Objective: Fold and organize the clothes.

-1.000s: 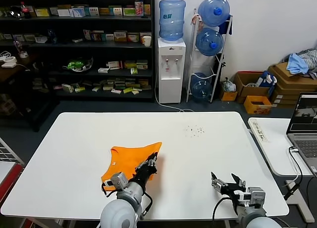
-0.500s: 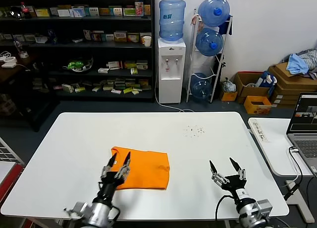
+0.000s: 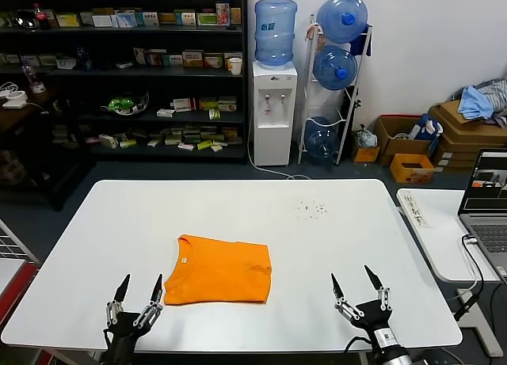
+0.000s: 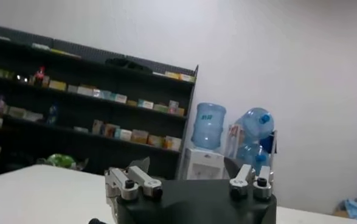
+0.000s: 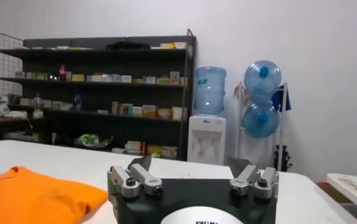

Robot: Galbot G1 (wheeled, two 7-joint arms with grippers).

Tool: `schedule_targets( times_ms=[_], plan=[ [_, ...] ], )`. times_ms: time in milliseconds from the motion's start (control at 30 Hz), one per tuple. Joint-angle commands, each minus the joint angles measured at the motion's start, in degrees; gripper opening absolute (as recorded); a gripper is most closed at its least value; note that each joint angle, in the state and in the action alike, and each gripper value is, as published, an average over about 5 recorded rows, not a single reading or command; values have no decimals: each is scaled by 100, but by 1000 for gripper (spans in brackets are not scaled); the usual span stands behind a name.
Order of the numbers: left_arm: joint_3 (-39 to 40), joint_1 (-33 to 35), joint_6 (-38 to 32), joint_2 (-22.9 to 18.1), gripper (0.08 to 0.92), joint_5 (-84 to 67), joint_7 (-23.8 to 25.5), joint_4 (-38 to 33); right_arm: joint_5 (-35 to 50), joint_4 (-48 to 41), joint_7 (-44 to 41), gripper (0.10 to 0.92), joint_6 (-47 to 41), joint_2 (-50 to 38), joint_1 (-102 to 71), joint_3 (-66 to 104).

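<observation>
L gripper [image 3: 136,296] sits at the desk's near edge, twd the left corner, fingers spread apart, nothing btwn them. It's clear of the cloth, just off the shirt's near-left corner. R gripper [image 3: 359,289] also at the near edge, twd the right corner, fingers apart and empty, well apart from the shirt.

Orange T-shirt [image 3: 219,269] lies flat on the white desk [image 3: 103,230], roughly mid-desk but nearer the near edge and a bit left of centre. It's folded into a compact rectangle; neck w/ small label faces the left side. No lettering visible from the head view. R wrist view shows the same shirt [image 5: 35,196] as a low soft mound, edges rounded, not crisp.

Handling, my read: light, thin cotton, fully limp, no stiffness, so it will sag and unfold if lifted by one point. Not fragile, not slippery on the desk but layers can slide over each other. Best hold is prob. a pinch thru all layers at a folded edge or at two corners, one gripper each, kept low to the desk. A grab at the top layer only would likely peel the fold open.

Fold looks about done; prob. only tidying or placing is left.
</observation>
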Motion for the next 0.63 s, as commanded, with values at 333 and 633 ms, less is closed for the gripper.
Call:
schedule_targets(
  times_ms=[333,633],
  plan=[
    [-480,255,-591,-153,823,126,500,247,-325,-183,-210,823,480,394,-100,331],
    [-466,254,-560,-153,823,135,501,239,-352,-164,-198,823,428,374,-109,347]
  ],
)
